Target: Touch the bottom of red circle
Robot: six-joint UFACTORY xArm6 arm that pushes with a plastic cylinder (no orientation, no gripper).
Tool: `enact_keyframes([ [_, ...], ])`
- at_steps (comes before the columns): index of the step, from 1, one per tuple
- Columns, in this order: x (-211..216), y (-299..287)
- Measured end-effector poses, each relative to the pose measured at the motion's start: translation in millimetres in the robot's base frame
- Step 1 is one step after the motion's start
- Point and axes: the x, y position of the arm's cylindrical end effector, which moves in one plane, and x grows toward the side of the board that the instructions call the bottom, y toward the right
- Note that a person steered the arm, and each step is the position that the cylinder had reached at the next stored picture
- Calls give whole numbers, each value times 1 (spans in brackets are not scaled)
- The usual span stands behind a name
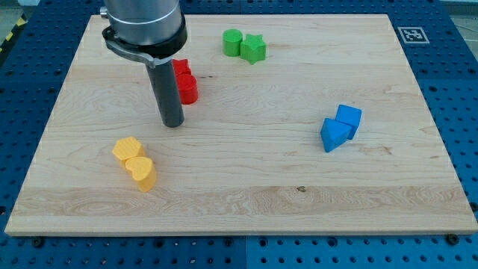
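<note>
The red circle [187, 87] sits at the view's upper left on the wooden board [246, 187], touching another red block [181, 68] just above it, which the rod partly hides. My tip [172, 124] rests on the board just below and slightly left of the red circle, a short gap away from its bottom edge. The dark rod rises from the tip up to the arm's round body at the view's top left.
A green circle [233, 42] and a green star [253, 49] touch near the view's top. A blue cube [348, 118] and a blue triangle [334, 134] touch at the right. Two yellow blocks, a hexagon [128, 149] and a heart [141, 172], lie at the lower left.
</note>
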Motion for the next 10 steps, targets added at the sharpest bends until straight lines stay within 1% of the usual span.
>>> enact_keyframes([
  [2, -2, -7],
  [4, -15, -8],
  [8, -22, -8],
  [10, -27, 2],
])
